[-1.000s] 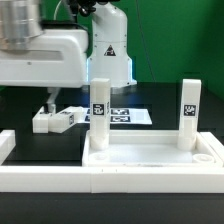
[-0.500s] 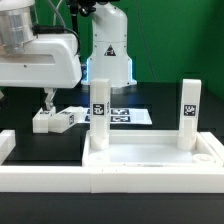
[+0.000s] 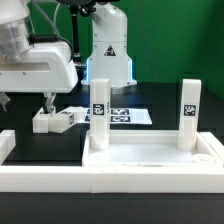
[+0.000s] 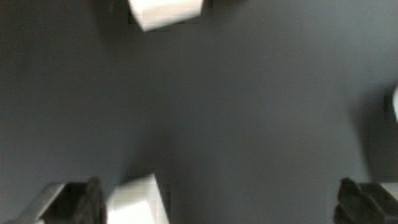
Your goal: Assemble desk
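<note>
the gripper (image 3: 45, 101), jaws spread wide and grasping nothing, is hovering over the loose legs (image 3: 55, 119) lying at the exterior view's left, beyond the near tabletop panel (image 3: 150, 153) carrying two upright legs (image 3: 99, 112); descending off-centre, a finger may be striking and scattering the loose ones.

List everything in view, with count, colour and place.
tabletop panel: one, white, front, inside the rails.
upright legs: two, white, tagged, standing on the tabletop panel.
loose legs: seemingly two, white, lying at the exterior view's left.
border rails: count unclear, white, front and exterior view's left.
marker board: one, white, flat behind the upright legs.
table: one, black.
arm: one, white, rear.
hand: one, open, above the loose legs.
</note>
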